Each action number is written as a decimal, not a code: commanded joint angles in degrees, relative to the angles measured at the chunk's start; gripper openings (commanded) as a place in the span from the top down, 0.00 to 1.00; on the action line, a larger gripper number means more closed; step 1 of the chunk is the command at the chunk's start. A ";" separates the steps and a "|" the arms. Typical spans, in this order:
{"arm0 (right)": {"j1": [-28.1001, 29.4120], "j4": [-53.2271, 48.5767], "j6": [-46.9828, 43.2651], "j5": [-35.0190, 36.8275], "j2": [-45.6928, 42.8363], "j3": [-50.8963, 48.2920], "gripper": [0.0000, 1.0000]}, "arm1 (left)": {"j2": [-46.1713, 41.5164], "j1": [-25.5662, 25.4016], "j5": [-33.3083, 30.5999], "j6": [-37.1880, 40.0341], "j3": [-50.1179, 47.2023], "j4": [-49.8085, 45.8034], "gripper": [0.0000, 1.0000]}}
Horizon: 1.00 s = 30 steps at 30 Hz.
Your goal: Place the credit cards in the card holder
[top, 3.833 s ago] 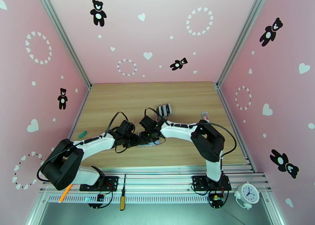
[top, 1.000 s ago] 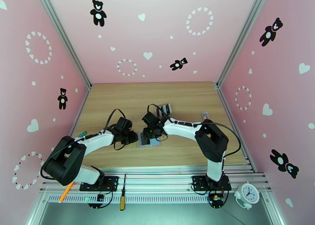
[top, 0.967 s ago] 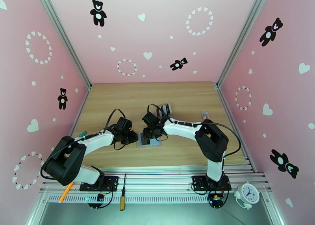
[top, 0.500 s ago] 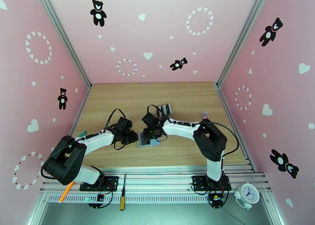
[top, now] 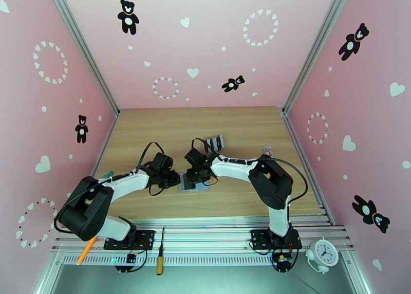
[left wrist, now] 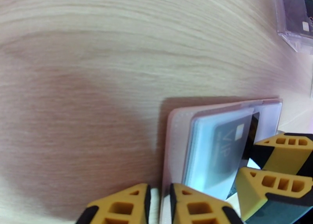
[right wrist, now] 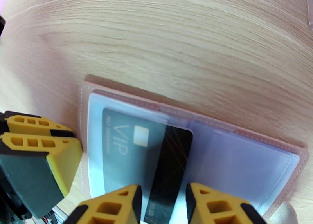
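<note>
**A:** Where is everything lying right now?

**B:** The small tan-pink leather-like card holder (right wrist: 242, 162) is lying open and flat on the pale wooden table (right wrist: 176, 44), between the two arms. The thin dark rectangular credit card marked VIP (right wrist: 129, 142) is sitting partway inside the left clear sleeve, with a bare black strip sticking out toward the spine.

**A:** And the grippers?

**B:** The left gripper (left wrist: 158, 191) is pinching the holder's outer cover edge, fingers almost together. The right gripper (right wrist: 162, 188) is hanging over the bare strip with its fingers apart on either side. Whether they are squeezing it, I cannot tell.

**A:** So how should the push be going?

**B:** I'm judging the card to be mid-insertion. The right arm should be sliding it flat and square toward the sleeve's outer edge, low and slow, while the left is pinning the cover so nothing is skating. Tilting is risking a corner snagging the sleeve mouth.
</note>
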 commanded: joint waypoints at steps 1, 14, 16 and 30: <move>0.48 -0.17 0.25 -0.68 1.13 0.41 0.64 | 1.30 -0.53 0.91 -0.39 0.88 0.79 0.77; 1.74 -0.94 0.31 -1.16 2.01 3.40 0.64 | 1.36 -0.55 0.34 -0.30 1.37 0.39 0.76; 1.79 -1.15 0.22 -1.17 2.29 4.00 0.64 | 1.36 -0.49 0.13 -0.15 1.68 0.20 0.76; 1.94 -2.12 -0.04 -1.26 4.25 7.47 0.64 | 4.60 0.32 -0.93 1.41 6.03 -0.71 0.73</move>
